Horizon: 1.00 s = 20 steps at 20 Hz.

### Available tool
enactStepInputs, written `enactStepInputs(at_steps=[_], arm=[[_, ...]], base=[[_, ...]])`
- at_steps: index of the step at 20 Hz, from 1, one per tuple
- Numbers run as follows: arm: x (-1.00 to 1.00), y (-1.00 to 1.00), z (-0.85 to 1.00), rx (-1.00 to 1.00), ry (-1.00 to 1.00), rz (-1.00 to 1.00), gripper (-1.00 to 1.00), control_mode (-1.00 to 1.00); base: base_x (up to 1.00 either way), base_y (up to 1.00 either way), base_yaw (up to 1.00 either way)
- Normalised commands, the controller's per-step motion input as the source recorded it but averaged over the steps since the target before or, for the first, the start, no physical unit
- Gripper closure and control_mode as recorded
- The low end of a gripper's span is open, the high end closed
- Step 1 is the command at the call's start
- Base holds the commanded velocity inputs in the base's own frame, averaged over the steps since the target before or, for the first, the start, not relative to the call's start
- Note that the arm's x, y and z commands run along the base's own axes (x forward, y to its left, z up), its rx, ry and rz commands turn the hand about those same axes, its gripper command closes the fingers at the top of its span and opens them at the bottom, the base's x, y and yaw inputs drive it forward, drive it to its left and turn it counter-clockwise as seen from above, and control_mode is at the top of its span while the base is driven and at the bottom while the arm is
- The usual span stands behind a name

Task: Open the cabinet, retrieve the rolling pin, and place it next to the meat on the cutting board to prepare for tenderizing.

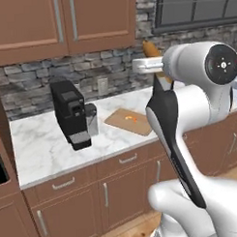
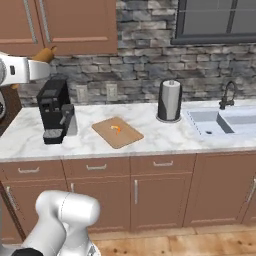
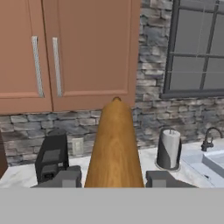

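Cabinet [image 3: 70, 52], upper left of hand view, doors shut w/ long bar handles. Cutting board [image 2: 118, 132] lies mid-counter in right base view, just right of the coffee machine [image 2: 54, 116]. Rolling pin [image 3: 114, 148] sits centre-bottom of hand view, gripper [image 3: 114, 179] clamped on it, fingers either side. Meat [image 2: 116, 129] on the board. Step: carrying pin over; next needs lowering beside the meat w/o hitting it

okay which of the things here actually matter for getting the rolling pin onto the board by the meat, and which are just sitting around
Part of the job:
- rolling pin, clamped in the gripper
- cutting board on the counter
- meat, lying on the board

Just lying about:
- cabinet, doors closed
- coffee machine
- paper towel roll
- sink and faucet
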Motion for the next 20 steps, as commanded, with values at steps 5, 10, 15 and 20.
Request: enactStepInputs(at_steps=[5,10,15,20], arm=[[0.0,0.0,0.0,0.0,0.0,0.0,1.0,1.0],[0.0,0.0,0.0,0.0,0.0,0.0,1.0,1.0],[0.0,0.0,0.0,0.0,0.0,0.0,1.0,1.0],[0.0,0.0,0.0,0.0,0.0,0.0,1.0,1.0]], base=[[0.16,-0.61,0.33],[0.26,-0.67,0.29],[0.08,-0.61,0.24],[0.07,-0.57,0.23]])
